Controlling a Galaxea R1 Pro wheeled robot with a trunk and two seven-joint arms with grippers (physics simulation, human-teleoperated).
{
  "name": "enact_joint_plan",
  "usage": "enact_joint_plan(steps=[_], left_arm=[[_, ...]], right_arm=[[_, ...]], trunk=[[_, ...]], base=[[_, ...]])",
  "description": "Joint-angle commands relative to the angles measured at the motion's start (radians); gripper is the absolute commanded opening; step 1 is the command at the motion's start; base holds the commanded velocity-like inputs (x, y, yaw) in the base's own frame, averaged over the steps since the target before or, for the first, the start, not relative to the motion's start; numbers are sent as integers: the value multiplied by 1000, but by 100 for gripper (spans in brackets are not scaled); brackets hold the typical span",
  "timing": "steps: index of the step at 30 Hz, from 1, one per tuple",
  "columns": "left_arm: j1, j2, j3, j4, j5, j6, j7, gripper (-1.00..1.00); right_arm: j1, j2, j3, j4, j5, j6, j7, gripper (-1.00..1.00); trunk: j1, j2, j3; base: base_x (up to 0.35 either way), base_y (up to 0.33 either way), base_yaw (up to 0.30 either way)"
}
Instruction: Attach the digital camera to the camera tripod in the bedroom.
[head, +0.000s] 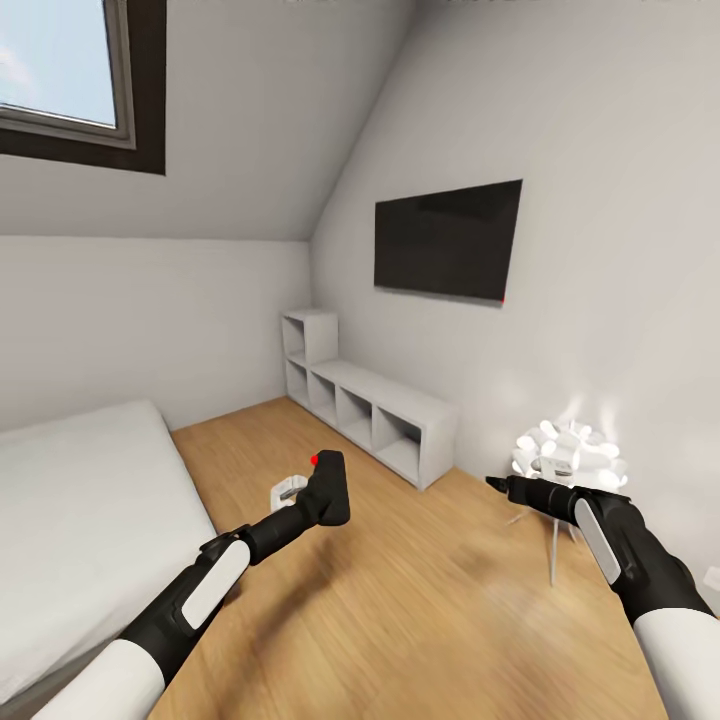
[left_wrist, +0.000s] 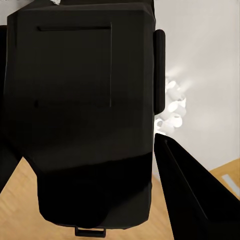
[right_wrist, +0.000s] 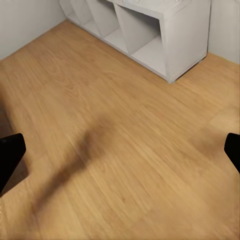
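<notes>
The digital camera (head: 331, 488), a small black box with a red mark on top, is held above the wooden floor, with my left gripper (head: 318, 500) shut on it. In the left wrist view the camera's black body (left_wrist: 80, 115) looms close, with one dark finger (left_wrist: 192, 192) alongside it. My right gripper (head: 500, 485) hovers over the floor at the right, in front of the lamp. Its fingertips sit far apart at the edges of the right wrist view, open, with nothing between them (right_wrist: 120, 155). The camera tripod is out of view.
A bed (head: 70, 510) lies at the left. A low grey-white shelf unit (head: 385, 415) runs along the right wall under a wall TV (head: 448, 240). A white-globed floor lamp (head: 565, 455) stands at the right. The small white piece behind the camera is part of my left wrist.
</notes>
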Motion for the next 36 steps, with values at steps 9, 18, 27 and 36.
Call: enact_joint_plan(steps=[9,18,27,36], left_arm=[[0,1,-1,1,7,3,-1,-100],[-1,1,-1,2,7,3,-1,-100],[0,1,-1,8,7,3,1,-100],[-1,1,-1,8,6,3,4,-100]], right_arm=[[-1,0,-2,-1,-2,6,3,100],[-1,0,-1,-1,-1,6,3,100],[-1,0,-1,0,-2,6,0,100],[-1,1,0,1,-3,6,-1,100]], trunk=[[-35,63,27],[-69,126,55],[-104,189,84],[-138,252,112]], base=[[0,0,0],[0,0,0],[0,0,0],[0,0,0]])
